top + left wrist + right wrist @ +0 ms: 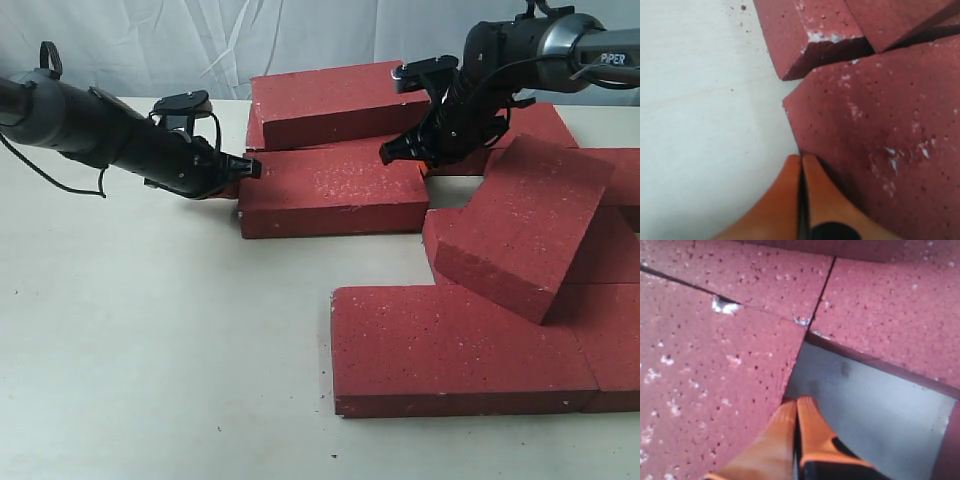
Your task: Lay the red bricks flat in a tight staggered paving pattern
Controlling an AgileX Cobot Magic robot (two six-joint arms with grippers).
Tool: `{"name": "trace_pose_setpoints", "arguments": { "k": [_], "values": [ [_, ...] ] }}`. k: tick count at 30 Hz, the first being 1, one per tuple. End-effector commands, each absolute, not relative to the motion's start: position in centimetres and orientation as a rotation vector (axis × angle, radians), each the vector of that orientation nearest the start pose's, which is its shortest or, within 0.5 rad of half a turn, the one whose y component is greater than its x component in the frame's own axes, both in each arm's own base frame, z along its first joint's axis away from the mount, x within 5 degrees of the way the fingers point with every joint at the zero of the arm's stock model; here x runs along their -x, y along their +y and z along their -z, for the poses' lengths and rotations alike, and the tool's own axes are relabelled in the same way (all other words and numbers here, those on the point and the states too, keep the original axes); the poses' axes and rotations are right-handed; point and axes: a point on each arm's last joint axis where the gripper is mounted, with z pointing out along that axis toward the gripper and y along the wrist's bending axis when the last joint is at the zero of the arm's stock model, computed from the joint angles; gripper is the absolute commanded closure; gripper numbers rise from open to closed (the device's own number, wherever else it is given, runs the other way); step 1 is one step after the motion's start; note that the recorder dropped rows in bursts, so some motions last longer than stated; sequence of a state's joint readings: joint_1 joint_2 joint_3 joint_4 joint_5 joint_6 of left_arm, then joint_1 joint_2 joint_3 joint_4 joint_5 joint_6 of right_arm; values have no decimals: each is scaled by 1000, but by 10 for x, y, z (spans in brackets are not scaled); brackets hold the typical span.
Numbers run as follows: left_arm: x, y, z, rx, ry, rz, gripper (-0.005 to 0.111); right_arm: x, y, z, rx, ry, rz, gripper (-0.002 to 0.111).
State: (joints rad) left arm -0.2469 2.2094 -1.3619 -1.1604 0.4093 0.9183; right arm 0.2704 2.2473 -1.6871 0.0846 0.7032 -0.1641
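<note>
Here wrist views are showing left gripper (801, 159) and right gripper (796, 402) pinched shut, empty, at opposite ends of the middle brick (335, 190). The exterior view is showing the other red bricks (455, 345) on the table (150, 350), one tilted brick (525, 225) leaning.

The red bricks (335, 190) are rough, matt and porous, pitted with tiny holes and flecked with whitish speckles; corners near the left hand (255, 167) show pale chips. The surface (150, 350) is smooth, matt, off-white. The left hand and the right hand (386, 155) have smooth orange fingertips (785, 425), rubbery-looking and faintly glossy. Behind the bricks hangs creased white cloth (200, 40).
</note>
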Motion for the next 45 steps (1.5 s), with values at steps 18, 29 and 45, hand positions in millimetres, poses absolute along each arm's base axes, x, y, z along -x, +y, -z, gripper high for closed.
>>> {"name": "trace_pose_setpoints", "arguments": {
  "k": [18, 29, 45],
  "values": [
    [-426, -124, -101, -254, 2551, 660, 107, -438, 109, -220, 542, 2636, 124, 109],
    [-414, -121, -107, -272, 2596, 828, 107, -368, 89, -253, 566, 2595, 147, 109],
    [-412, -161, -102, -256, 2532, 654, 107, -229, 69, -290, 491, 2447, -150, 109]
  ]
}}
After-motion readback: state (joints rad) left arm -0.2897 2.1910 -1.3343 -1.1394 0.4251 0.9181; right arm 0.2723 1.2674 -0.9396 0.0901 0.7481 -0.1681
